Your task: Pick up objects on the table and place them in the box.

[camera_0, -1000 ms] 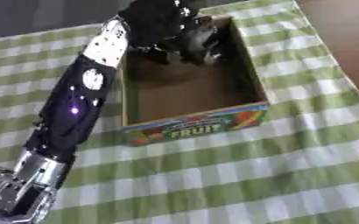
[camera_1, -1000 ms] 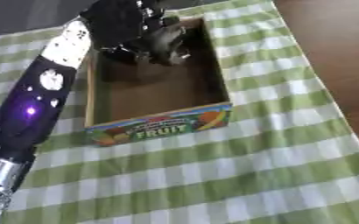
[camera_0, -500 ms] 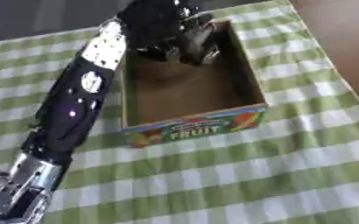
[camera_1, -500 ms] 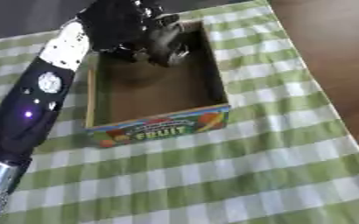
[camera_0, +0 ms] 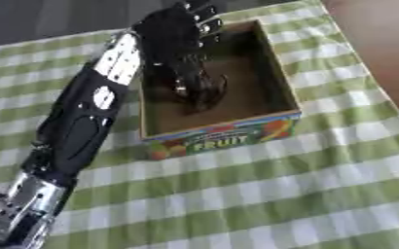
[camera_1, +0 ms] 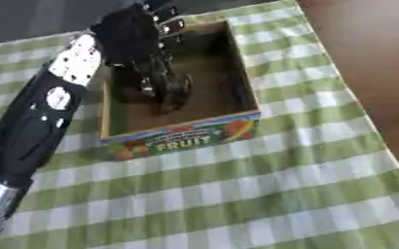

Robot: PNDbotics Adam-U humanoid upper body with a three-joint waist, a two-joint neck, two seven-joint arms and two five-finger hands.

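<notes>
dark object (camera_0: 205,91) sat inside the box (camera_0: 275,85), low over the brown floor, near the middle and a bit toward the left wall; blurred, shape not clear, colour dark brown to black, partly merged with the hand above it. left hand (camera_0: 175,36) reached in over the box's far left corner, palm over the left wall, fingers (camera_0: 186,78) stretched out to the right over the box's far wall and spread open, not closed round the dark object. could not tell whether object touched the box floor or hung just above it. open cardboard box stood upright, brown inside, front panel printed with coloured fruit and the word "fruit" (camera_0: 220,142). left arm (camera_0: 83,126) ran from lower left corner diagonally up to the box, black shell with silver patches, silver joint at the bottom left edge. box rested on green and white checked tablecloth (camera_0: 262,194), cloth laid askew across the view. brown wooden surface (camera_1: 365,53) showed past the cloth's right edge, upper right. dark strip showed along the top left beyond the cloth. right hand not seen in either view.
</notes>
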